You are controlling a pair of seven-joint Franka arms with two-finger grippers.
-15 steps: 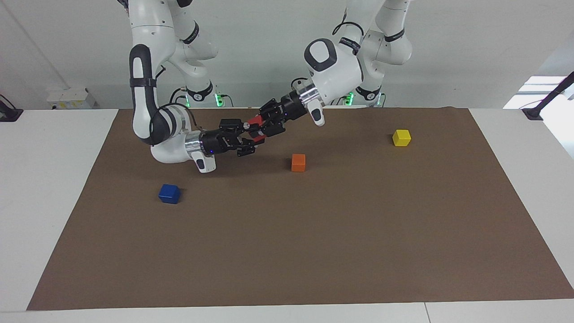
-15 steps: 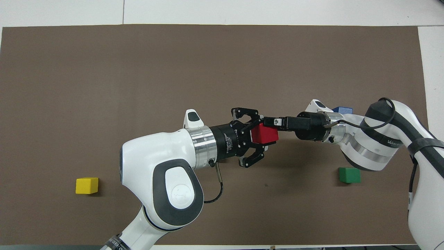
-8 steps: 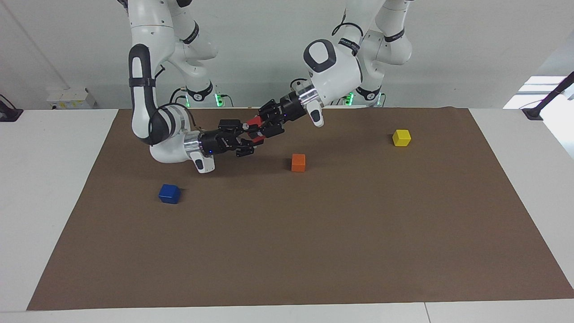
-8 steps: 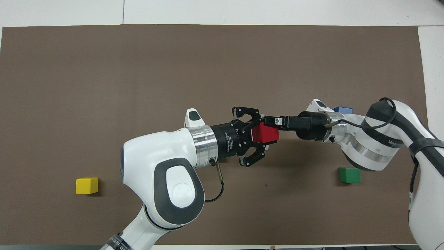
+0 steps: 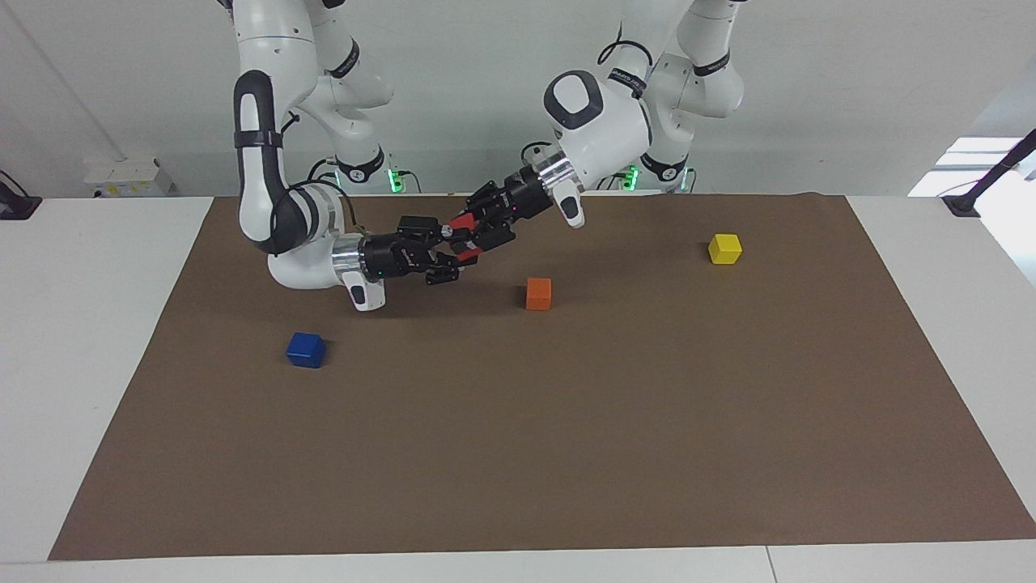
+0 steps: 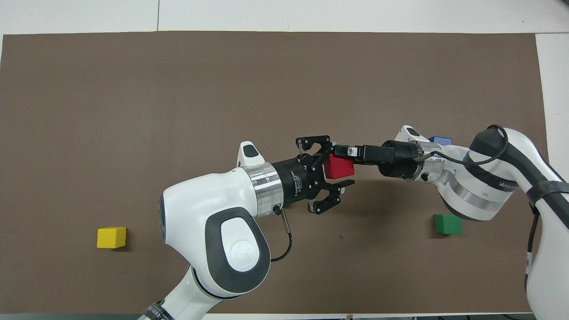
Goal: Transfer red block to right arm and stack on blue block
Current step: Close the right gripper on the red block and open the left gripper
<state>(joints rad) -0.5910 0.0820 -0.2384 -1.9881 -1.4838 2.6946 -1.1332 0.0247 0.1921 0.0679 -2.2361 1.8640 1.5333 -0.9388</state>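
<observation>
The red block (image 6: 338,166) is up in the air over the mat, between the fingers of my right gripper (image 6: 343,167), which is shut on it. My left gripper (image 6: 333,171) faces it with its fingers spread wide around the block and not touching it. In the facing view the two grippers meet nose to nose, the left gripper (image 5: 479,222) above the right gripper (image 5: 447,248), with bits of the red block (image 5: 462,220) showing between them. The blue block (image 5: 306,350) sits on the mat toward the right arm's end. In the overhead view the blue block (image 6: 439,140) is partly hidden by my right wrist.
An orange cube (image 5: 538,293) lies on the brown mat (image 5: 566,445) near the middle. A yellow cube (image 5: 724,248) lies toward the left arm's end. A green cube (image 6: 447,224) lies near the right arm, nearer to the robots than the blue block.
Both hands have stayed at about the same height together with the red block. The right gripper stays shut on it and the left gripper's fingers have just opened off it.
</observation>
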